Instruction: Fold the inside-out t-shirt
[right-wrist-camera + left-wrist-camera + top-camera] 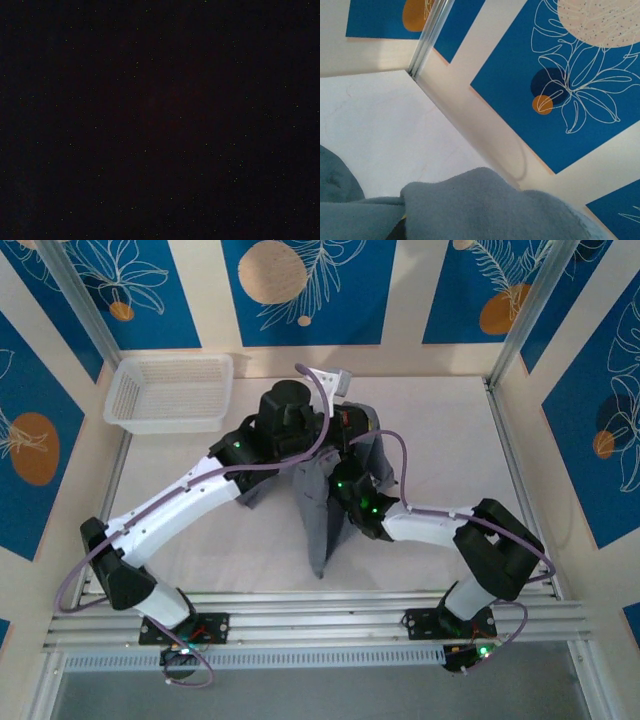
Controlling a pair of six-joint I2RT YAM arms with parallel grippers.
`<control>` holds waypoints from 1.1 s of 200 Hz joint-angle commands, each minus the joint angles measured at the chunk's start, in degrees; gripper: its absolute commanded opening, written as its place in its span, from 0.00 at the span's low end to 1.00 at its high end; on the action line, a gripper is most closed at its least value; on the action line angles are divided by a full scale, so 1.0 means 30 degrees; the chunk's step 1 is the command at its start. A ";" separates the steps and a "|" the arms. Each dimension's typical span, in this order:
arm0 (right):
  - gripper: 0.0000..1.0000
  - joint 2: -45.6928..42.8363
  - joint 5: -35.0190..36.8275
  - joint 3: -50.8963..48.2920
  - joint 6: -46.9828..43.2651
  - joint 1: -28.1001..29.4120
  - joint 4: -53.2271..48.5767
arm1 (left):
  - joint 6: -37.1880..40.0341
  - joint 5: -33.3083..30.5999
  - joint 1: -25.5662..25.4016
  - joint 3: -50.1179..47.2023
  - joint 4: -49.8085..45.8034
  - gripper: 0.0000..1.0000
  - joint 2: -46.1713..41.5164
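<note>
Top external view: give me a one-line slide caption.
Above the bunched dark grey t-shirt, the left arm and right arm meet at centre; a white mesh basket sits far left.

Dark grey soft t-shirt [322, 515] hangs bunched at middle of white table [450, 430], wedged between my left arm [185, 490] and my right arm [430, 522]: no way through centre. Bare surface right of cloth and along near-left strip: room to pass. White plastic mesh basket [170, 392] blocks far-left corner. My left wrist view: cloth heaped low, open table beyond, up to blue-and-cream wall [530, 100]. My right wrist view: black, cannot tell.
</note>
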 commanded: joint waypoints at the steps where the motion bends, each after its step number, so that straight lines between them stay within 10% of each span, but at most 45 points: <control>1: 0.03 0.0113 -0.2081 0.1538 0.5854 0.0056 -0.6345 | 0.0632 0.0027 -0.0339 0.1087 0.1247 0.00 -0.0060; 53: 0.04 -0.3045 -0.9144 0.4375 1.1005 -0.4925 -1.0973 | 0.1368 0.0064 -0.0403 0.1111 0.2270 0.00 -0.0337; 135: 0.01 0.0860 -1.6164 0.4434 1.5364 -0.6408 -1.0962 | 0.3135 0.0231 -0.0983 0.1995 0.2678 0.00 -0.0543; 172: 0.01 -0.1446 -1.4095 0.5581 1.6787 -0.7351 -1.1710 | 0.3267 0.2739 -0.1027 0.1261 0.4535 0.00 -0.0700; 220: 0.00 0.4531 -1.2489 0.7989 1.6945 -0.6785 -1.2306 | 0.2219 0.5027 -0.1961 0.6070 0.2663 0.00 0.2311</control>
